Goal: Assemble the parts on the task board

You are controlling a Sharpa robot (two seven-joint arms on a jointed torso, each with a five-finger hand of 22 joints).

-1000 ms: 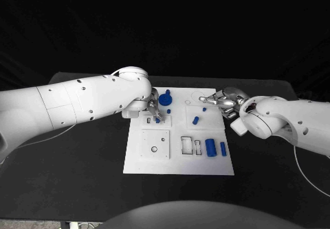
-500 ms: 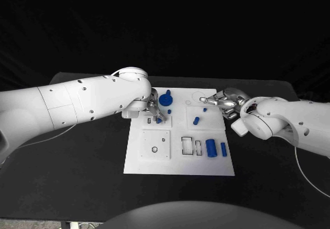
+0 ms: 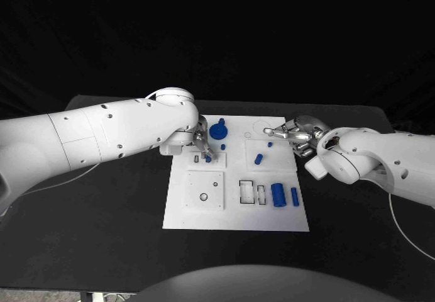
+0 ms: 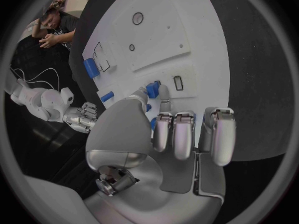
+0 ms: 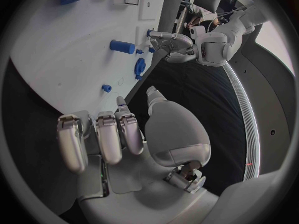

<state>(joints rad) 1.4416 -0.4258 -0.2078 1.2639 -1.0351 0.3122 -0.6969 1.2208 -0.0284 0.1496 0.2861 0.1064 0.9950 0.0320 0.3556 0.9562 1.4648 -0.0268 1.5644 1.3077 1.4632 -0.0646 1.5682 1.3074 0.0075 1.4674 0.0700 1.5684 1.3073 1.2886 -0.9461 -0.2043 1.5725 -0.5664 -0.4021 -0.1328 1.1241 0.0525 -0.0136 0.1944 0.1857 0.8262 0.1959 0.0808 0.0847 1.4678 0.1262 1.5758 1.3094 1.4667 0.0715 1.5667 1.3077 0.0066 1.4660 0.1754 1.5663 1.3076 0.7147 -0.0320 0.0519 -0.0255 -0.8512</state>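
Board: we see the white board (image 3: 234, 211) in the middle of the black desk (image 3: 109, 207), running from centre frame toward the lower middle of the head view.
Left hand: our left hand (image 3: 201, 146) sits over the board's upper left part. In the left wrist view its fingers (image 4: 176, 134) are curled in, and a small blue peg (image 4: 152, 89) is pinched at the tips of the thumb and a finger, right over the board.
Right hand: our right hand (image 3: 295, 134) hovers at the board's upper right edge. In the right wrist view its fingers (image 5: 109, 137) are bent partway, a little apart, with nothing in them.
Gear: a blue toothed wheel (image 3: 219, 131) stands near the board's top, just right of the left hand.
Short peg: a blue cylinder (image 3: 258, 158) lies right of centre on the board, below the right hand.
Tiny piece: a small blue bit (image 3: 270, 144) lies just above that cylinder.
Block: a wide blue block (image 3: 278, 195) lies in the board's lower right part.
Bar: a narrow blue bar (image 3: 295, 197) lies just right of the block.
Slots: dark-edged rectangular slots (image 3: 247, 192) lie just left of the block.
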